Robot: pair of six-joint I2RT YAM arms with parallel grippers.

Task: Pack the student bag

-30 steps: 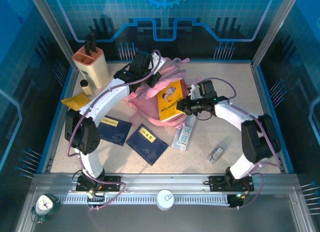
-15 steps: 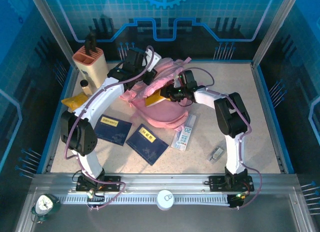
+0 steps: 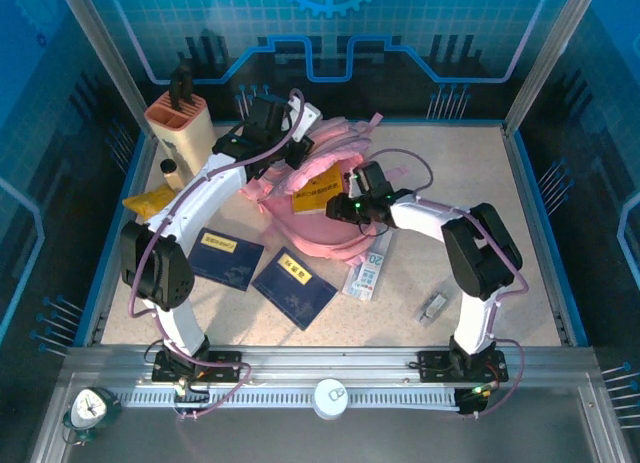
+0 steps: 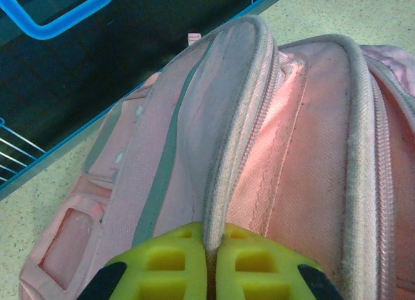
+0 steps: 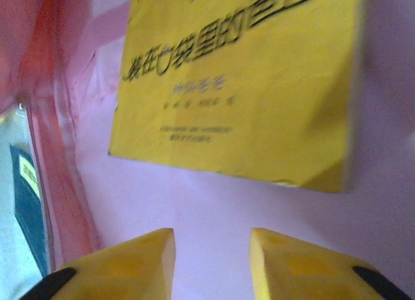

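We note the student bag (image 3: 318, 235) lying mid-table (image 3: 450, 173), toward the rear. The fabric is soft and light, and we judge it slumps unless held. Left hand (image 4: 211, 274) is pinched shut on the piped zip rim, the firmest hold. Right hand (image 5: 213, 254) stands parted and empty beside the yellow book (image 5: 240, 86) inside.

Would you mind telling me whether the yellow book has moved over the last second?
Yes: the yellow book has gone left, toward the knife block, into the student bag.

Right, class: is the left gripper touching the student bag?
Touching. The left wrist view shows the left gripper with its jaws pinched shut on a raised zip seam of the student bag.
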